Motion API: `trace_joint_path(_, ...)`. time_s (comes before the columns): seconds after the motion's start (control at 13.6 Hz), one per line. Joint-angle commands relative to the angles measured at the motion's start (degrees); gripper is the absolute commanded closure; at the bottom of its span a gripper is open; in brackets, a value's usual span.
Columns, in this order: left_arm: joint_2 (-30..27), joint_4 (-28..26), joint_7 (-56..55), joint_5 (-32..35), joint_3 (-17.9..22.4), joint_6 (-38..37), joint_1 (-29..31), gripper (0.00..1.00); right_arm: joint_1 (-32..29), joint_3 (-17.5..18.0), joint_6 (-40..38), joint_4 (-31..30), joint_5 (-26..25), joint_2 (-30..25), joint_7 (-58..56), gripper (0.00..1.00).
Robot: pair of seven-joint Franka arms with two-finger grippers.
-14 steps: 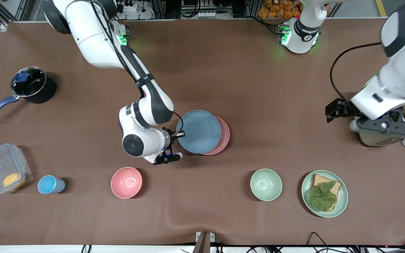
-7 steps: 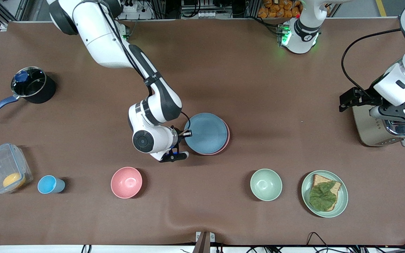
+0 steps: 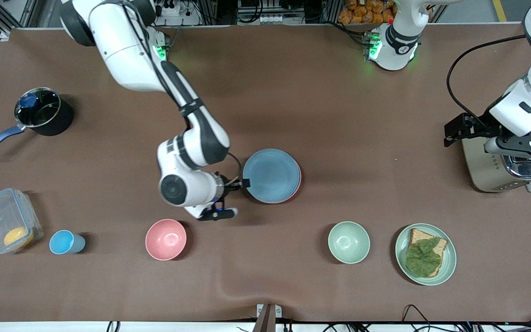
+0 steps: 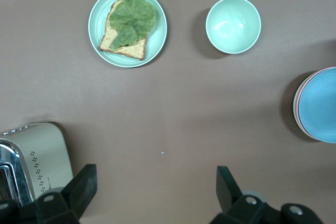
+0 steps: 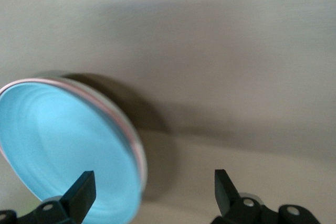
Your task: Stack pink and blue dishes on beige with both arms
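Look at the middle of the bench (image 3: 321, 92): your blue plate (image 3: 271, 174) lies flat on top of the pink plate (image 3: 298, 180), of which only a thin pink rim shows around the edge. In the left wrist view a paler rim (image 4: 295, 103) peeks out under the pink one (likely the beige plate, though you cannot be sure of its colour).

Your right claw (image 3: 235, 198) sits just beside the stack, at the rim on the side toward the right arm's end of the bench. Its fingers (image 5: 79, 192) stand wide apart and grip nothing; in the right wrist view one finger is over the blue plate's edge and the other over bare bench.

Your left claw (image 4: 157, 192) waits over the toaster (image 3: 500, 170) at the left arm's end, its fingers spread wide and empty.

Nearer the front camera you have the pink bowl (image 3: 166, 239), the green bowl (image 3: 349, 242) and the green plate with bread and a leaf (image 3: 425, 254).
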Motion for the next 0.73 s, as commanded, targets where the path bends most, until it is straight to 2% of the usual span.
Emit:
trace_joint_path(0.0, -0.5, 0.4, 1.1, -0.4, 0.3, 0.0, 1.1, 0.00, -6.1, -0.4, -7.2, -0.5, 0.1, -4.1, -1.0, 0.00)
trace_joint_path(0.07, -0.5, 0.4, 0.8, -0.3, 0.2, 0.0, 1.0, 0.00, -7.7, -0.9, -8.4, -0.5, -1.5, -6.1, -2.1, 0.00)
trace_joint_path(0.22, -0.5, 0.4, 0.6, -0.4, 0.1, 0.1, 1.1, 0.00, -10.8, -3.1, -11.2, -0.9, -8.2, -8.3, -9.2, 0.00)
trace_joint_path(0.44, -0.4, 1.0, 0.9, 0.8, 0.2, 0.0, 1.4, 0.00, -16.0, -5.3, -15.4, -0.9, -10.2, -10.8, -12.9, 0.00)
trace_joint_path(0.66, -0.4, 1.0, 1.0, 0.8, 0.2, 0.0, 1.4, 0.00, -16.1, -8.6, -16.9, -2.3, -14.3, -15.6, -12.3, 0.00)
